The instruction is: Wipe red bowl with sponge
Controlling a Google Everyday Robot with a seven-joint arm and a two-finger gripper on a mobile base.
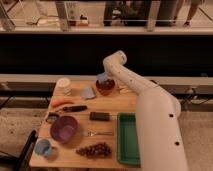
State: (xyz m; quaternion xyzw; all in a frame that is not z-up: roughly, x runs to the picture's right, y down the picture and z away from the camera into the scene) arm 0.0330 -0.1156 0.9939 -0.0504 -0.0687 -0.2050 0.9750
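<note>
The red bowl (106, 88) stands at the far middle of the wooden table (112, 106). My gripper (103, 79) is right above the bowl's left rim, pointing down, and is shut on the small blue-grey sponge (103, 78). The sponge sits at the bowl's rim; I cannot tell whether it touches the bowl. My arm reaches in from the lower right and bends over the back edge of the table.
A pale grey-blue flat piece (88, 92) lies left of the bowl. A white cup (63, 85), a carrot (61, 102), a knife (74, 108), the purple bowl (63, 128), a light-blue cup (43, 147), a black block (99, 116), a fork (98, 133), grapes (95, 149) and a green tray (127, 138) share the table.
</note>
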